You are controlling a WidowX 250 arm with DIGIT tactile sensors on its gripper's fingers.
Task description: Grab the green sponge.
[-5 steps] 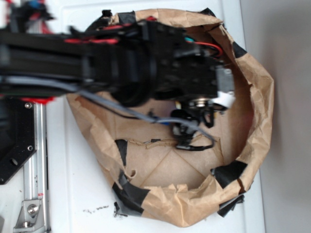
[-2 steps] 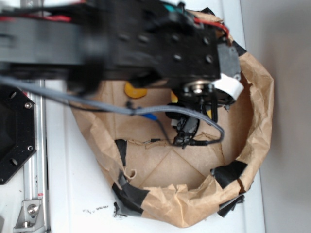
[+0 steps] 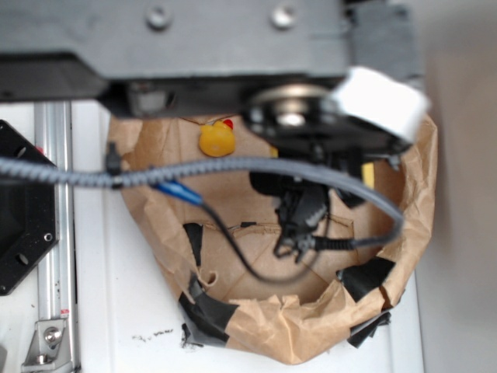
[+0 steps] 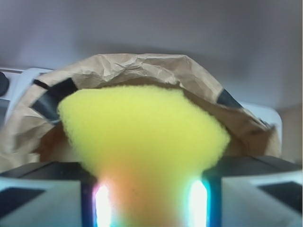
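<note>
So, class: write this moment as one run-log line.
phase: lift | gripper: shut on sponge | sponge: above bag | duck: in bag, untouched

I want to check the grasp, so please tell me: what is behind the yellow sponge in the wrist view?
Behind the sponge, held between the gripper fingers, rises the crumpled brown paper bag wall with black tape patches. The sponge covers the bag's floor, so anything there is hidden.

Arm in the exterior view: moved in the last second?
Yes. Against the paper bag, the arm has shifted toward the frame's top and looms larger, uncovering the duck; its jaws grip the sponge.
</note>
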